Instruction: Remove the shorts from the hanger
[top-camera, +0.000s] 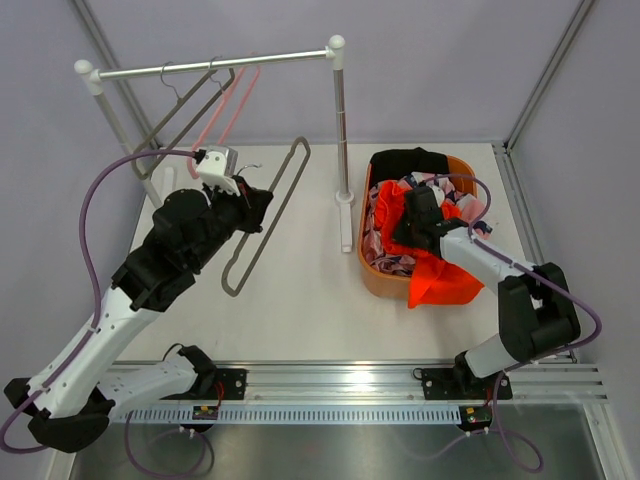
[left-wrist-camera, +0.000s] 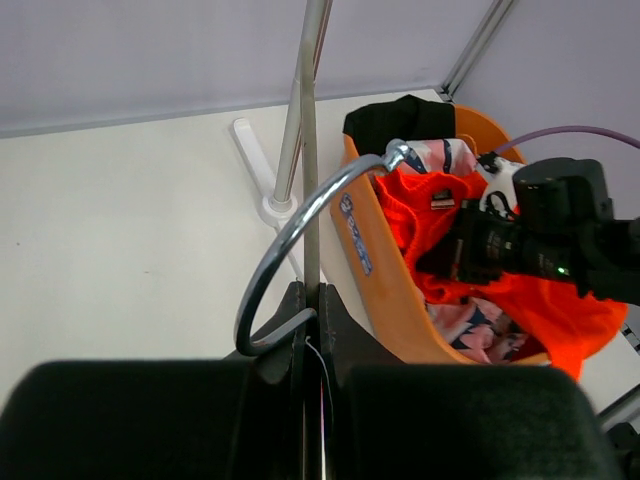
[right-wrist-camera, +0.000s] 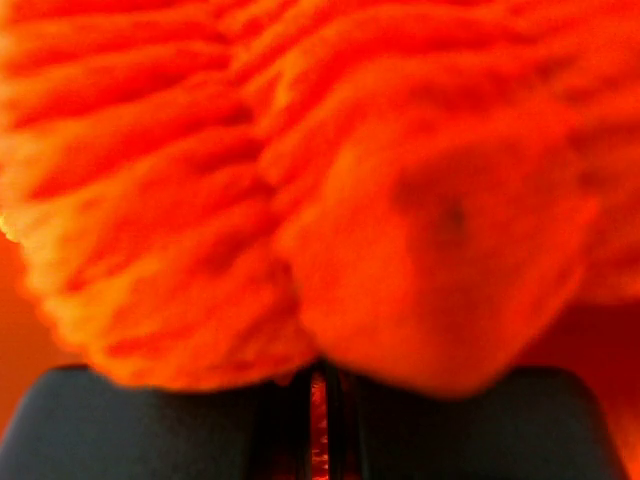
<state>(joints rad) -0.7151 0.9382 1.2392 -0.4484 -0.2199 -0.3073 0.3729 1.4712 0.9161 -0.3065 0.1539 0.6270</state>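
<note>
My right gripper (right-wrist-camera: 318, 382) is clenched on the orange shorts (right-wrist-camera: 300, 200) in the basket (top-camera: 381, 281). My left gripper (left-wrist-camera: 308, 306) grasps the bare hanger (left-wrist-camera: 268, 258). Next, I judge, I must let the cloth go.

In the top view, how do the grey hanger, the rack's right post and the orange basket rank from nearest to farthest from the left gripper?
1. grey hanger: gripped in the shut left gripper.
2. rack's right post: to the gripper's right.
3. orange basket: farthest right, beyond the post.
</note>
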